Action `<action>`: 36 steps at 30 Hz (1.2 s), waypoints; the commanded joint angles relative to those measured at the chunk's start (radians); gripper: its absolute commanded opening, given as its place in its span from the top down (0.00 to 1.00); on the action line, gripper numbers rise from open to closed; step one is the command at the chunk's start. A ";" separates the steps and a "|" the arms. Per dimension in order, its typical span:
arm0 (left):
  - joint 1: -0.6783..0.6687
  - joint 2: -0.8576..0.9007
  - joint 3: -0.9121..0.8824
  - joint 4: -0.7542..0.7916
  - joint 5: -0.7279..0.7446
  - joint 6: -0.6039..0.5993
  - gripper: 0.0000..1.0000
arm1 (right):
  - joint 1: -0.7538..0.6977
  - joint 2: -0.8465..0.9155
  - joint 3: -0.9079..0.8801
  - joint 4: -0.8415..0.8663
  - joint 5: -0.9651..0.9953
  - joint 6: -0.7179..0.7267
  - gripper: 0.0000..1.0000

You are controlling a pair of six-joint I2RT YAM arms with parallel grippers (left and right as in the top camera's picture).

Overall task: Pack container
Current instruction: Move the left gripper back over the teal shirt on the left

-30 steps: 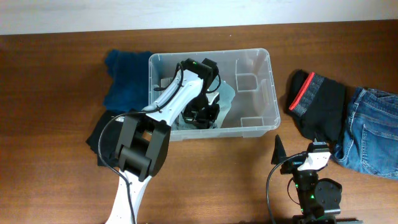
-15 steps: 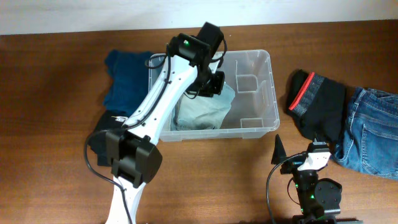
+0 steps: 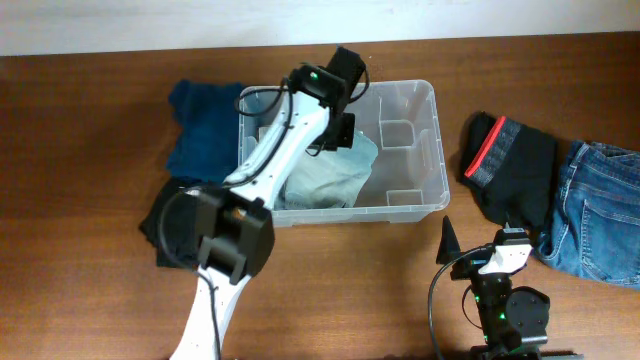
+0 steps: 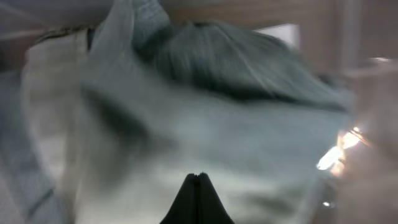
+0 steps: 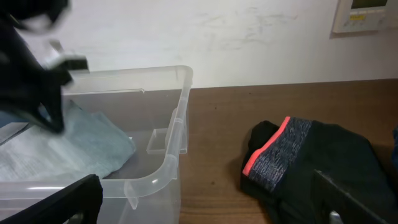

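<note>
Overhead: left gripper [image 3: 338, 128] over the pale garment [image 3: 325, 180] inside the container [image 3: 440, 150], mid-table, placement judged done; left wrist: jaws pinched together, holding nothing; right wrist: right gripper [image 5: 205, 180] spread wide, idle beside the black garment [image 5: 323, 155], judged next, requiring grasp and transfer.

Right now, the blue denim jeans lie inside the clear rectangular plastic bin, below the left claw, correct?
No. A pale grey-green folded garment lies inside the clear rectangular plastic bin, below the left claw; the blue denim jeans lie on the wooden table outside it. The overhead view shows this.
</note>
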State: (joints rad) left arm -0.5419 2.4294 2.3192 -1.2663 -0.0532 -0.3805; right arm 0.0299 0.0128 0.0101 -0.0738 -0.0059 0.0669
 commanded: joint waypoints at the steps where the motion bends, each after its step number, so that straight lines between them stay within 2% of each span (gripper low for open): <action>1: 0.003 0.101 -0.009 0.034 -0.075 -0.021 1.00 | 0.003 -0.006 -0.005 -0.005 -0.009 -0.007 0.02; 5: 0.003 0.165 -0.009 0.048 -0.073 -0.024 1.00 | 0.003 -0.006 -0.005 -0.005 -0.009 -0.007 0.02; 8: 0.003 0.147 0.019 0.029 -0.068 -0.023 1.00 | 0.003 -0.006 -0.005 -0.005 -0.009 -0.007 0.02; 15: 0.004 -0.042 0.265 -0.045 -0.069 -0.023 1.00 | 0.003 -0.006 -0.005 -0.005 -0.009 -0.007 0.02; 18: 0.023 -0.138 0.341 -0.093 -0.122 -0.023 1.00 | 0.003 -0.006 -0.005 -0.005 -0.009 -0.007 0.02; 22: 0.087 -0.275 0.350 -0.193 -0.275 -0.024 0.99 | 0.003 -0.006 -0.005 -0.005 -0.009 -0.007 0.02; 26: 0.223 -0.332 0.350 -0.326 -0.309 -0.058 0.93 | 0.003 -0.006 -0.005 -0.005 -0.009 -0.007 0.02; 27: 0.256 -0.332 0.350 -0.352 -0.306 -0.079 0.91 | 0.003 -0.006 -0.005 -0.005 -0.009 -0.007 0.01; 29: 0.314 -0.327 0.349 -0.393 -0.276 -0.095 0.58 | 0.003 -0.006 -0.005 -0.005 -0.009 -0.007 0.01; 32: 0.393 -0.316 0.338 -0.422 -0.142 -0.045 0.27 | 0.003 -0.006 -0.005 -0.005 -0.009 -0.007 0.02; 33: 0.414 -0.315 0.326 -0.422 -0.089 -0.024 0.22 | 0.003 -0.006 -0.005 -0.005 -0.009 -0.007 0.02; 36: 0.450 -0.315 0.280 -0.422 -0.013 -0.010 0.18 | 0.003 -0.006 -0.005 -0.005 -0.009 -0.007 0.02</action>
State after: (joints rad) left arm -0.1188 2.1044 2.6354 -1.6840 -0.1989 -0.4244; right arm 0.0299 0.0128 0.0101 -0.0742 -0.0059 0.0666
